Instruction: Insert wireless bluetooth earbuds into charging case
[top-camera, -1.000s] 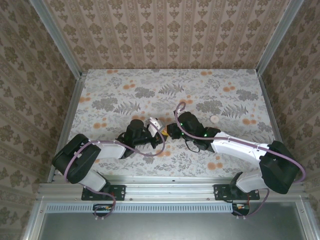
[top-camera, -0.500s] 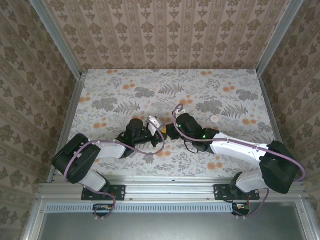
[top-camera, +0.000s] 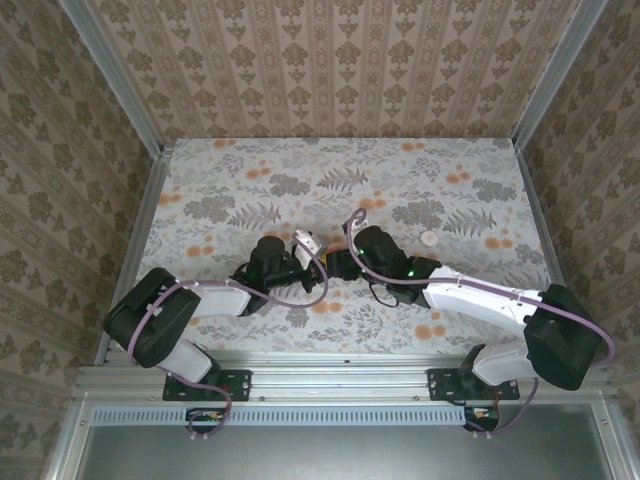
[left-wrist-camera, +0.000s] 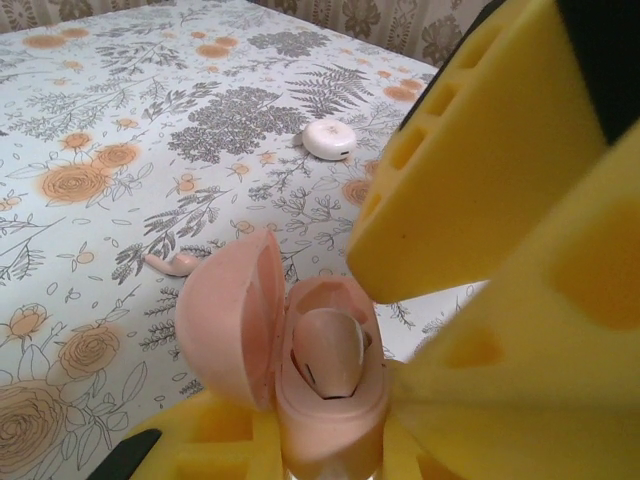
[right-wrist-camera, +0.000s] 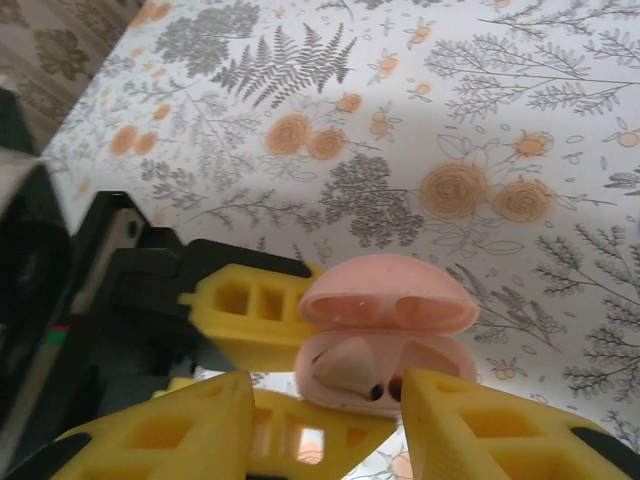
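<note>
**A:** From overhead, where did the two tools stand?

**B:** They met tip to tip at the middle of the bench (top-camera: 480, 160). The left tool (top-camera: 308, 252) came in from the left and was pinched on the charging case (top-camera: 307, 242). The right tool (top-camera: 338, 262) stood just to the right of the case, very close to it. A white round piece (top-camera: 428, 238) lay on the bench farther right, well apart from both.

**A:** And from the left wrist?

**B:** The left tool (left-wrist-camera: 320, 445) was clamped narrow on the base of the charging case (left-wrist-camera: 335, 410), whose lid (left-wrist-camera: 225, 320) stood open beside the base. One earbud (left-wrist-camera: 328, 352) sat down in a well of the base. A yellow finger (left-wrist-camera: 480, 170) of the right tool hung close over the open case, but I could not tell whether it touched. Beyond the case a loose earbud (left-wrist-camera: 172, 264) lay alone on the bench. The white round piece (left-wrist-camera: 328, 140) lay farther off again.

**A:** Then the right wrist?

**B:** The right tool (right-wrist-camera: 328, 392) had its fingers parted and held nothing. The charging case (right-wrist-camera: 385, 300) sat just past the gap between them, its lid raised above the base. The earbud (right-wrist-camera: 343, 365) rested inside the base. A finger (right-wrist-camera: 245, 305) of the left tool pressed against the side of the case.
</note>
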